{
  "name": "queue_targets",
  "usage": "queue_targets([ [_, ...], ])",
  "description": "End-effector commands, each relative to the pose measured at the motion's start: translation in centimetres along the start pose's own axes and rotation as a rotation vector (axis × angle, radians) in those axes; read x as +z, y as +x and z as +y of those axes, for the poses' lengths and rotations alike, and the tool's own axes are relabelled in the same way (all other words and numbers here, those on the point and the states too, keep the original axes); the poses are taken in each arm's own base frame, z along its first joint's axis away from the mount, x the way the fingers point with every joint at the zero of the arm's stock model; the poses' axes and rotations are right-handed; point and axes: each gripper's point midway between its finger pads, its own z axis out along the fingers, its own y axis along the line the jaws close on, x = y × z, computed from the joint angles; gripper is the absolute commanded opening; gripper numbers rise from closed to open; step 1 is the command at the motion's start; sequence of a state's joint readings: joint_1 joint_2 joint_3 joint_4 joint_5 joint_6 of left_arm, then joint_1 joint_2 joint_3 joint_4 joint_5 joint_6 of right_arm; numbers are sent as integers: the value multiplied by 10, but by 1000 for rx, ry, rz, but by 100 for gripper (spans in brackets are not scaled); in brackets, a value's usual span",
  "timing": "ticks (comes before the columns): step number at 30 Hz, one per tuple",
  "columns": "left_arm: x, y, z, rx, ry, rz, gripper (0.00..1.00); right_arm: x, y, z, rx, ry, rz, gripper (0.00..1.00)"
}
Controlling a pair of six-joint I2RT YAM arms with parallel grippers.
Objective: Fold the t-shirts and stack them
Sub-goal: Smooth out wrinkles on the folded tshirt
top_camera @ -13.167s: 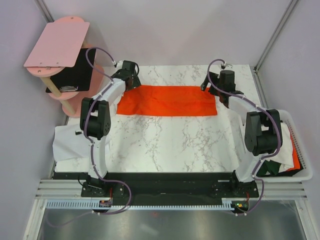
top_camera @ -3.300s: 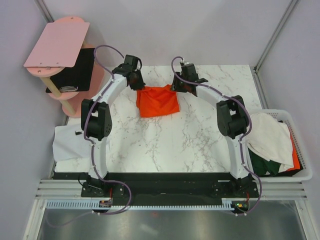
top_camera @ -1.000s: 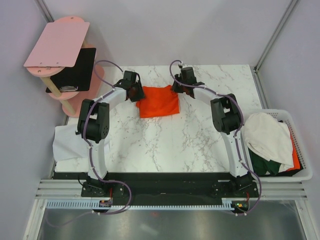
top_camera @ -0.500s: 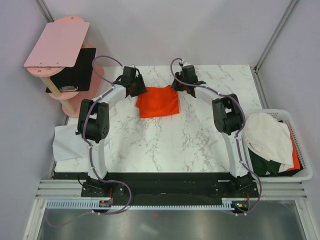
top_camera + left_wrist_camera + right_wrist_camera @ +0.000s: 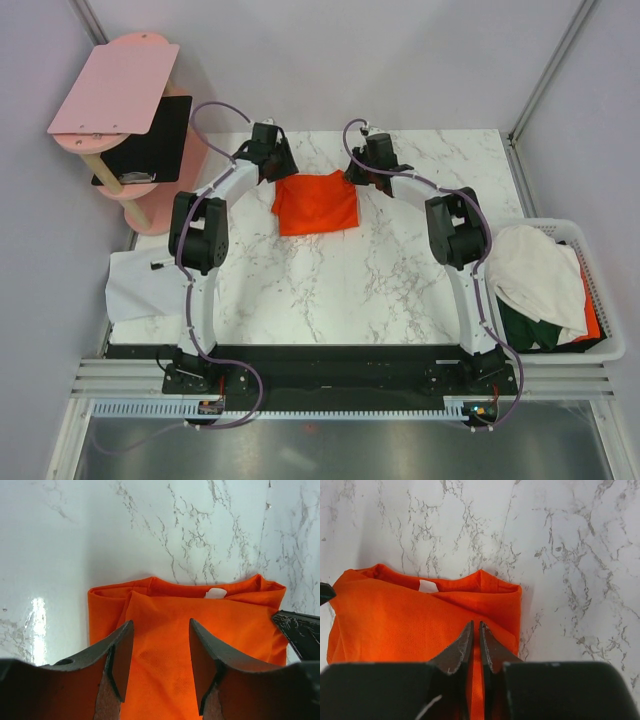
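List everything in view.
orange t-shirt: 1, orange-red, folded, table's far centre
white t-shirt: 1, white, top of basket
green t-shirt: 1, dark green, under it
orange cloth: 1, orange, basket's right side
basket: 1, white, table's right
white cloth: 1, white, table's left edge
pink stand: 1, pink, far left
black panel: 1, black, on stand
table: 1, white marble, centre
left hand: 1, black, open above orange t-shirt
right hand: 1, black, shut, at its right edge

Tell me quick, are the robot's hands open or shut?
Left gripper: open, empty, over the orange t-shirt.
Right gripper: shut; cannot tell if pinching cloth.
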State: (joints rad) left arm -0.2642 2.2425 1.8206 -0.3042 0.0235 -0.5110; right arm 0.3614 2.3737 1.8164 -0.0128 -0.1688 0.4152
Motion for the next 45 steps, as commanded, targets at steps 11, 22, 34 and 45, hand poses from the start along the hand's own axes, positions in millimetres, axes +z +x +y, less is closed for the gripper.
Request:
queue_targets([
  [11, -7, -10, 16, 49, -76, -50, 56, -29, -48, 24, 0, -73, -115, 15],
  [22, 8, -5, 14, 36, -55, -47, 2, -31, -40, 24, 2, -88, -95, 15],
  [34, -23, -23, 33, 14, -141, -141, 2, -26, -33, 22, 12, -94, -85, 22],
  [45, -27, -16, 39, 9, -132, -157, 2, -15, -24, 19, 14, -112, -69, 57],
])
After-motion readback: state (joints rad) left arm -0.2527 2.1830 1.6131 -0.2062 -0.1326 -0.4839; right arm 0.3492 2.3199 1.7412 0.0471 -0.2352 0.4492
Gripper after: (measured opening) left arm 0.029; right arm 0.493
